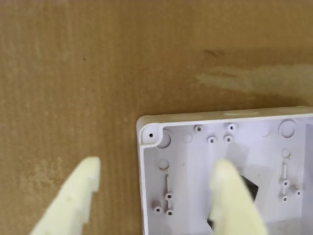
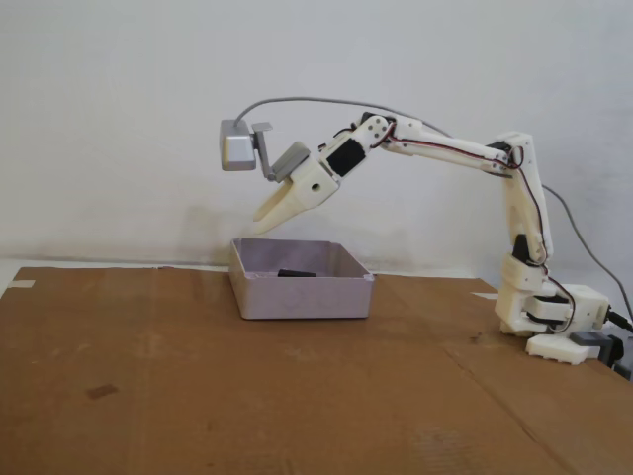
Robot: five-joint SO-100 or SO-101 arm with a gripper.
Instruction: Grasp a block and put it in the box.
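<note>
In the fixed view, the arm reaches from its base at the right of the frame toward the centre, and the hand (image 2: 265, 225) hangs in the air just above the box (image 2: 302, 294), clear of its rim. The box sits on the brown cardboard-covered counter (image 2: 198, 396), a little left of centre. Inside it, near the middle, a dark flat shape shows over the front wall: the block (image 2: 295, 273), lying on the box floor.

In the wrist view, the hand (image 1: 159, 178) is spread apart and holds nothing. Its 2 pale yellow fingers (image 1: 73, 196) enter from the bottom edge, 1 at lower left over bare cardboard, the other at lower centre over the inside of the box (image 1: 146, 128). The block (image 1: 248, 185) peeks out in the lower right, mostly hidden behind that second finger, resting on the box floor among moulded pegs.
</note>
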